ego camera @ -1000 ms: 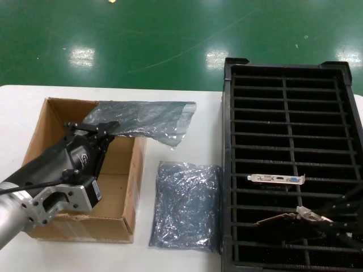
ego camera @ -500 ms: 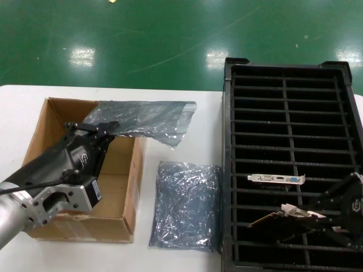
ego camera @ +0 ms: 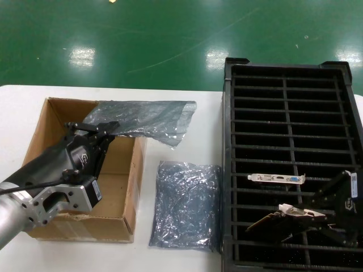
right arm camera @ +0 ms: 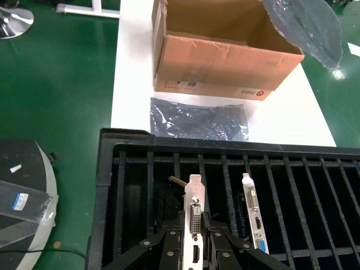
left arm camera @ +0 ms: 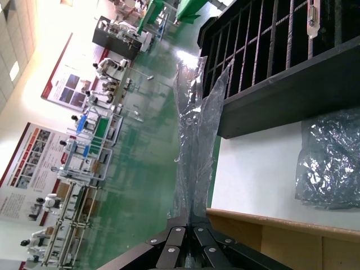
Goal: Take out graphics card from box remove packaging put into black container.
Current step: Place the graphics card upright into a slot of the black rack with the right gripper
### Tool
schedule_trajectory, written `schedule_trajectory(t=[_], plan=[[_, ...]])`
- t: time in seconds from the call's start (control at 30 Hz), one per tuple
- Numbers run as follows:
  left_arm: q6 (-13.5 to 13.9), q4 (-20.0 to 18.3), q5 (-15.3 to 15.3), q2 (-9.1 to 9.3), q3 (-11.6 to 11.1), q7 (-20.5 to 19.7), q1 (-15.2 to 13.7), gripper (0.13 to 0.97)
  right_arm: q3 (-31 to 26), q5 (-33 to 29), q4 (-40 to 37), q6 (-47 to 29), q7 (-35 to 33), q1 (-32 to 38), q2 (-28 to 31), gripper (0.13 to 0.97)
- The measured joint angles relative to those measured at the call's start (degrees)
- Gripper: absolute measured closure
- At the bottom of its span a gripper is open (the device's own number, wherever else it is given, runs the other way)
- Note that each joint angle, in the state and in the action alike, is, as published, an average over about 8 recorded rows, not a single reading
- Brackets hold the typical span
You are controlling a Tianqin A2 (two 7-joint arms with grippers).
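Tabletop [ego camera: 187, 96] space was shared by three big things, ordered by size: the black container [ego camera: 228, 170] on the robot's right, the box [ego camera: 127, 209] on its left, and a discarded anti-static bag [ego camera: 186, 205] lying flat between them.

In the container one graphics card [ego camera: 277, 179] already stood in a slot, bracket up, which suggested the ribs were meant to keep each board upright and apart from its neighbour. A second graphics card [right arm camera: 194, 225] was pinched at its silver bracket by the right tool [ego camera: 317, 218], which held it tilted a few slots nearer the robot than the seated card, probably to line its edge up with the ribs before lowering.

Over the box's far edge the left tool [ego camera: 93, 131] was pressed together on the edge of the emptied packaging [ego camera: 144, 120], which stuck out past the carton wall toward the container; holding it there looked like a way to keep the loose bag clear while the other arm worked.

Compared with a second ago, the right tool had come further into the head view and carried the card slightly toward the container's middle rib. The left arm, its bag and the bag on the tabletop had not moved.
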Motion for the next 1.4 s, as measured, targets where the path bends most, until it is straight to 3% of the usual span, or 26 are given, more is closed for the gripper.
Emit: schedule_trajectory(t=[0.83,1.13,1.4], plan=[[0.0,0.0,0.0,0.0,0.0,0.0,0.0,0.957,-1.47,-2.47,-2.93,3.11,-4.67,-1.15,-4.95,0.902],[0.0,0.0,0.0,0.0,0.0,0.0,0.0,0.957,0.81,-0.62,-2.8,5.52,-4.93,-3.21,-3.93,0.826],[0.0,0.0,0.0,0.0,0.0,0.0,0.0,0.957,3.51,2.2,-1.14,7.67,-4.34,-6.27,-1.59,0.688]])
